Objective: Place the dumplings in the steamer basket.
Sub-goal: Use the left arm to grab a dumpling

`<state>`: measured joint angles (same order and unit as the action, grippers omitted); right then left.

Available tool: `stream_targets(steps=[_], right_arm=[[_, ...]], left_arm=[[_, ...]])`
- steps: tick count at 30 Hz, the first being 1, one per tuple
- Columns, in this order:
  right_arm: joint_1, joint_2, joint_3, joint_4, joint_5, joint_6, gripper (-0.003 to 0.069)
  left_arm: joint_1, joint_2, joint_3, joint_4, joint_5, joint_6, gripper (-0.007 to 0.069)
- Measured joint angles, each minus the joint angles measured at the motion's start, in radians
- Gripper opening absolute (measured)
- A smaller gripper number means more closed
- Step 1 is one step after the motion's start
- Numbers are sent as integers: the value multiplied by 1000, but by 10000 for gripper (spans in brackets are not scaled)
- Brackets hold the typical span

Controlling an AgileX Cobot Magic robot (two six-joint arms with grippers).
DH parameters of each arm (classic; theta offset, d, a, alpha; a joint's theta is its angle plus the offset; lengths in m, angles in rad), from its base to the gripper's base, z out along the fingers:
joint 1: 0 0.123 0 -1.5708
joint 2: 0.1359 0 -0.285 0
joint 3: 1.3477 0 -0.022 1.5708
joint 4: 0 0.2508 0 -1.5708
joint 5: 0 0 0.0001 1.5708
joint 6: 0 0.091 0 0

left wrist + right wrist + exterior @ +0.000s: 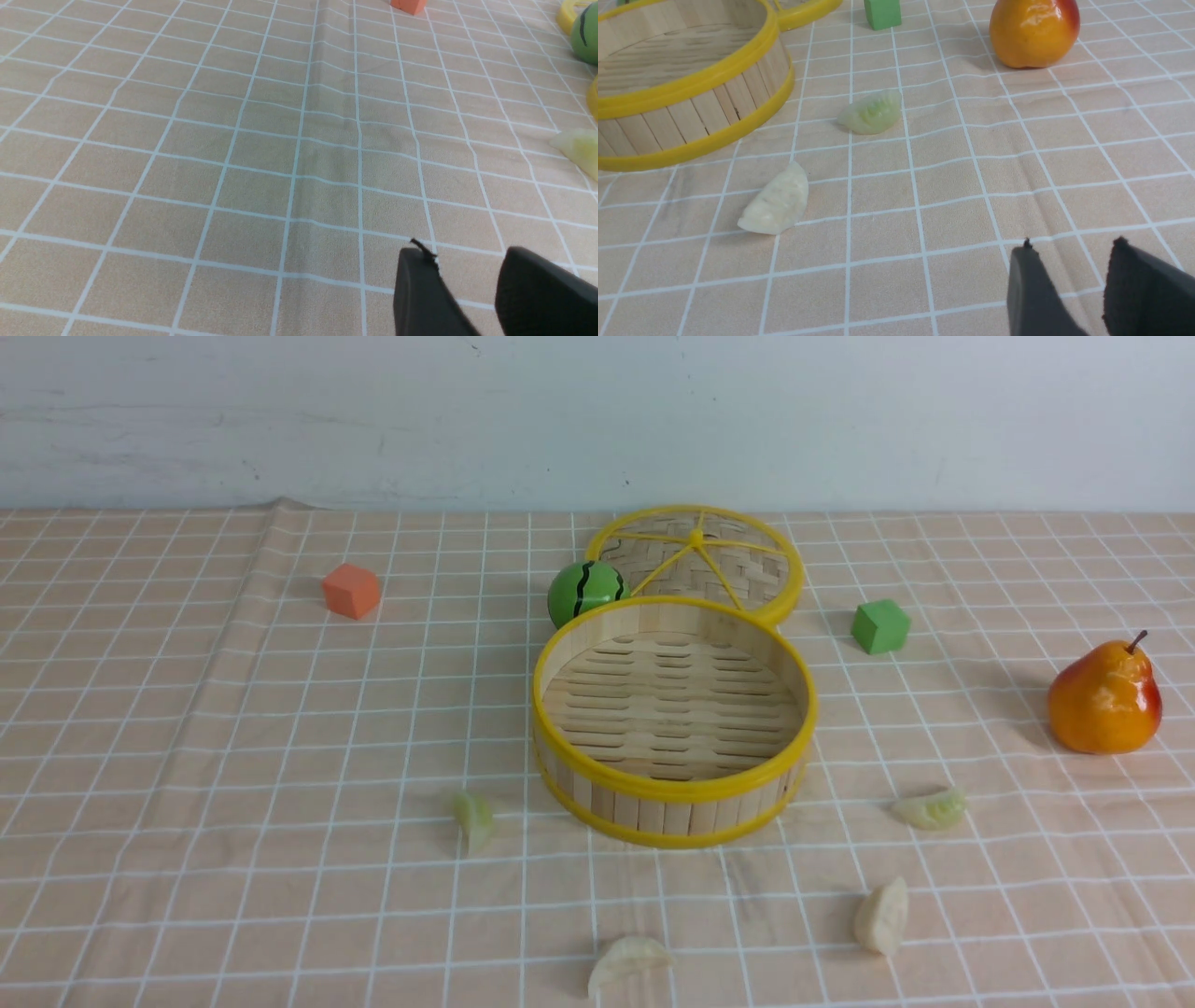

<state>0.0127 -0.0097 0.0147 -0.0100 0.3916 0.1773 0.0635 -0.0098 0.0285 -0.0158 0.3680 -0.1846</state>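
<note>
Dumpling [627, 961] nearest: we judge it light, slick; pinch across plump belly. Left gripper [467, 261], right gripper [1073, 252]: jaws half-parted, empty.

Bright, soft, even light everywhere. The pear [1104, 700] drops a faint shadow to its left and wears small white glare on top. Front view crisp; in both wrist views the dark jaws look slightly soft.
</note>
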Motion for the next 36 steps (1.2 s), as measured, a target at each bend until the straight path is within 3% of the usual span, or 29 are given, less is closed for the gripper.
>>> stream_targets(steps=[15, 18, 21, 23, 24, 26, 29, 33, 36], right_arm=[[0, 0, 0, 10, 0, 5, 240], [0, 0, 0, 99, -7, 81, 240], [0, 0, 4, 429, -11, 296, 240], [0, 0, 8, 543, -11, 382, 240], [0, 0, 9, 651, -8, 438, 240], [0, 0, 9, 746, -8, 480, 240], [0, 0, 9, 760, -8, 470, 240], [0, 0, 9, 747, 1, 360, 240], [0, 0, 1, 761, 38, 235, 240]], left_arm=[[0, 0, 0, 16, -30, -3, 238], [0, 0, 0, -111, -79, -115, 238], [0, 0, 0, -544, -114, -457, 238], [0, 0, 0, -663, -116, -549, 238], [0, 0, 0, -814, -116, -646, 238], [0, 0, 0, -914, -116, -715, 238], [0, 0, 0, -942, -113, -713, 238], [0, 0, 0, -952, -92, -691, 238], [0, 0, -29, -953, -53, -579, 238]])
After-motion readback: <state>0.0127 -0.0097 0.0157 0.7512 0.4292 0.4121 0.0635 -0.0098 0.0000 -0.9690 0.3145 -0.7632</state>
